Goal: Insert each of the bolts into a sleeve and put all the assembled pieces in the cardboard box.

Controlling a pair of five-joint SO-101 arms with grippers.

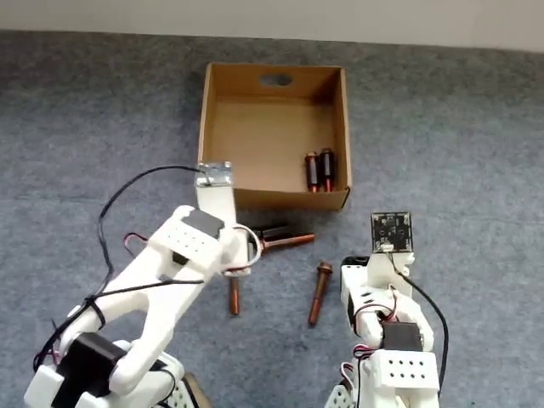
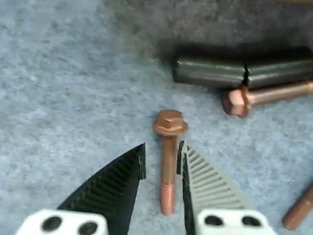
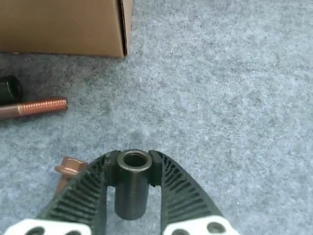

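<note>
A copper bolt (image 2: pixel 168 166) lies on the grey carpet between the fingers of my left gripper (image 2: pixel 162 147), which is open astride its shaft. The same bolt (image 1: pixel 234 297) pokes out from under the left arm in the high view. Beyond it lie two dark sleeves (image 2: pixel 242 72) end to end and a second bolt (image 2: pixel 266 95). My right gripper (image 3: pixel 132 164) is shut on a dark sleeve (image 3: pixel 132 191), bore facing the camera. A third bolt (image 1: pixel 320 293) lies beside the right arm. The cardboard box (image 1: pixel 217 127) holds two assembled pieces (image 1: pixel 320 170) at its right wall.
The box corner (image 3: pixel 63 27) stands a short way ahead of the right gripper. The left arm's cable (image 1: pixel 127 191) loops over the carpet left of the box. Bare carpet stretches right of the box and the right arm.
</note>
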